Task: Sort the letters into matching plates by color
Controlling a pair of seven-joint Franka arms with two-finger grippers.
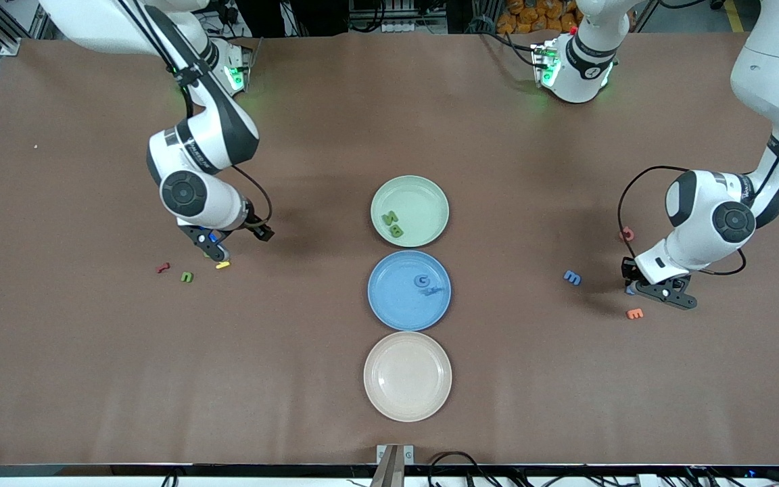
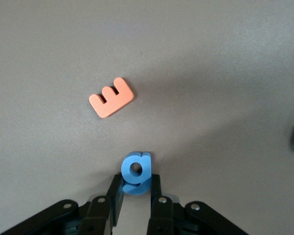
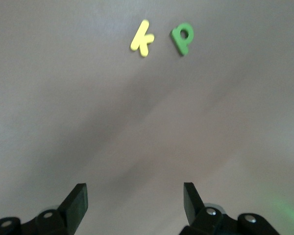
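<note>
Now the brown counter (image 1: 92, 372) carries three plates in a row: the green plate (image 1: 423, 196) holds two green letters (image 1: 393, 224), the blue plate (image 1: 396, 304) two blue letters (image 1: 425, 284), then a beige plate (image 1: 408, 376). At its own end, the left gripper (image 2: 135, 188) has its fingers closed on a blue g (image 2: 135, 171), near an orange E (image 2: 111, 97). The right gripper (image 3: 135, 200) hangs with fingers apart over the counter near a yellow k (image 3: 142, 37) and a green p (image 3: 182, 38)

A pale mint plate (image 1: 410, 210) is showing dark green letters (image 1: 392, 224), and a medium blue plate (image 1: 409, 290) is showing blue ones (image 1: 426, 285). A cream-beige plate (image 1: 408, 376) is lying on the brown table (image 1: 92, 352). A blue letter g (image 2: 136, 171) is sitting by an orange letter E (image 2: 111, 97).
</note>
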